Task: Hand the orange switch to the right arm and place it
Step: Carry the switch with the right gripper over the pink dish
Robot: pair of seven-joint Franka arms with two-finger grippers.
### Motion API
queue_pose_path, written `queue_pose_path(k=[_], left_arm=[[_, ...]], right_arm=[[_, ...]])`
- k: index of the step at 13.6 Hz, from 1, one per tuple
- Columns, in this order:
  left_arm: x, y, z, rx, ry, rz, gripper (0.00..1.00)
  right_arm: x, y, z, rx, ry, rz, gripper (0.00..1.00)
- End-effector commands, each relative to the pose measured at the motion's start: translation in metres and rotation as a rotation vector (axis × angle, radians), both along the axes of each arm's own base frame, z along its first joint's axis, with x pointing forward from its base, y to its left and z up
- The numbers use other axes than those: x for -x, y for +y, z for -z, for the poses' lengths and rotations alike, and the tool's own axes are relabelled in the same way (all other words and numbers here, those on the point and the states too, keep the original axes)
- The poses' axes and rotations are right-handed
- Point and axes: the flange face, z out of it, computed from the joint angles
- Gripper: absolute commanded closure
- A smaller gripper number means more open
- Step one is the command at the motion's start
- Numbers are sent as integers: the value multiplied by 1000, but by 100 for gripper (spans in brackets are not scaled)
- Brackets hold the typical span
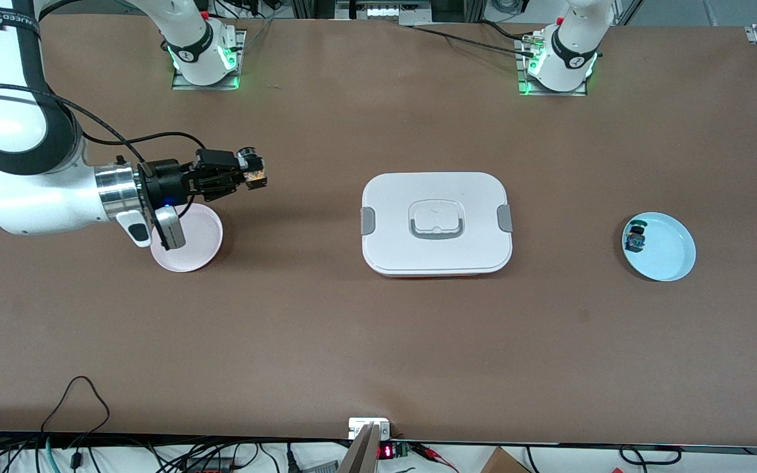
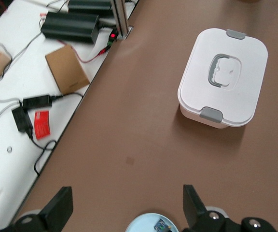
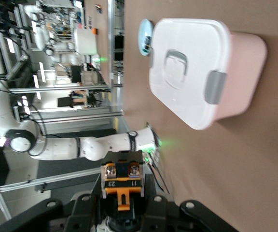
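Landmark: white rectangular lidded plastic box with grey side latches (image 1: 436, 223), sitting mid-way along the brown counter (image 1: 378, 341).

Right pincer (image 1: 257, 172): clamped on the small black cylindrical orange switch (image 1: 255, 173), held up in the air toward the right arm's end of the counter from the box. The right wrist view shows the part between the fingers (image 3: 83, 212), with an orange tab and two brass terminals (image 3: 122, 181) facing the box. The right arm (image 1: 43, 197) reaches in roughly level, its silver wrist ring above a round pale pink plate (image 1: 198, 246) that lies on the counter, well apart from the box.

Left pincer (image 2: 124, 210): fingers spread wide, nothing between them, high over a round light blue plate (image 1: 671, 253) toward the left arm's end of the counter from the box. A small green-and-blue part (image 1: 635, 238) rests on that plate, at the rim nearest the box.
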Motion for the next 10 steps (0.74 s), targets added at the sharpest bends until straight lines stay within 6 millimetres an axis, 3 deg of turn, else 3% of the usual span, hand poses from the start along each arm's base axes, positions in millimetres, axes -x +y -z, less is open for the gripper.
queue_pose_path(k=[1,5,8,10], left_arm=[[2,-7,8,-55,45,-122,0],[10,-71,-11,-157,101,-412,0],[16,-99,-2,-207,128,-508,0],[21,-100,5,-213,150,-567,0]], right_arm=[[8,-22,4,112,-36,-63,98],[14,-51,25,292,-158,-246,98],[16,-75,37,455,-259,-443,98],[14,-90,41,552,-319,-538,98]])
